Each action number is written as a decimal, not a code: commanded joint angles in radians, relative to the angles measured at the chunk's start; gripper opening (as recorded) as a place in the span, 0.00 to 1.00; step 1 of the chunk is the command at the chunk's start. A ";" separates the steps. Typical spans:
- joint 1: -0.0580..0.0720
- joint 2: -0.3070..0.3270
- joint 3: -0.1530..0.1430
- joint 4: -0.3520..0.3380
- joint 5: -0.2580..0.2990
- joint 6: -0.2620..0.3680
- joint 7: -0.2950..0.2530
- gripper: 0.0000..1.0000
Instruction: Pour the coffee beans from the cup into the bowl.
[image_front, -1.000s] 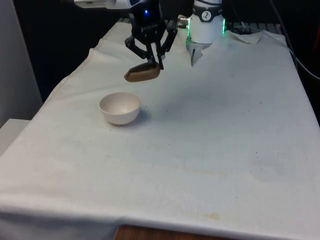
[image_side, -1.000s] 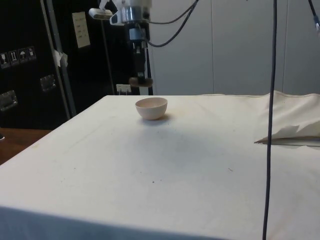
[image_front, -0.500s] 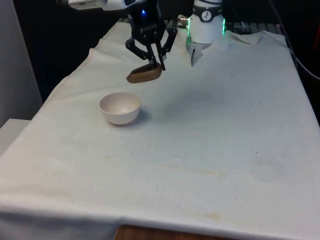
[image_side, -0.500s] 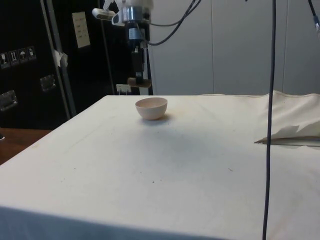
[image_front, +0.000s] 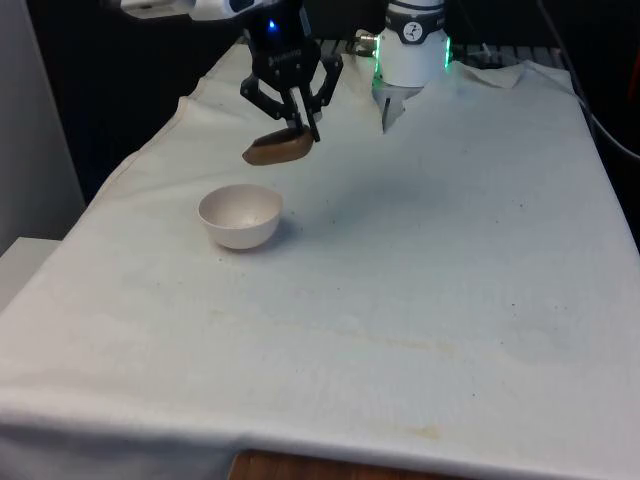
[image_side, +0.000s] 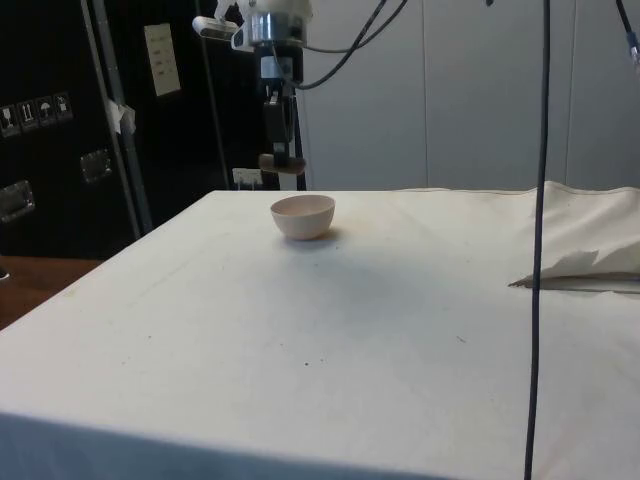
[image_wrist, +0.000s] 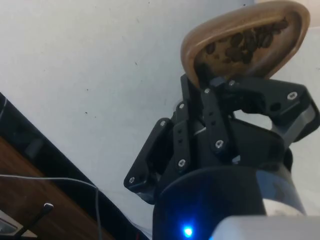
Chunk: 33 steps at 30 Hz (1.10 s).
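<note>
One oblong brown cup of dark beans, smooth white bowl.

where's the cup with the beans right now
The brown cup hangs in the gripper above the table, just behind the white bowl on the front view's left, with beans inside.

No readable text; cabinet door sheet and stickers illegible
</note>
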<state>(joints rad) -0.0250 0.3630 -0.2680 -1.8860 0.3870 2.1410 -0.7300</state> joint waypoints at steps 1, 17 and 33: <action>-0.001 0.004 -0.002 0.004 0.005 0.003 0.010 0.00; -0.003 0.028 -0.008 0.012 0.016 0.039 0.045 0.00; -0.005 0.071 -0.021 0.026 0.082 0.103 0.043 0.00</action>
<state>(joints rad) -0.0250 0.4280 -0.2910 -1.8660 0.4610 2.2410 -0.6880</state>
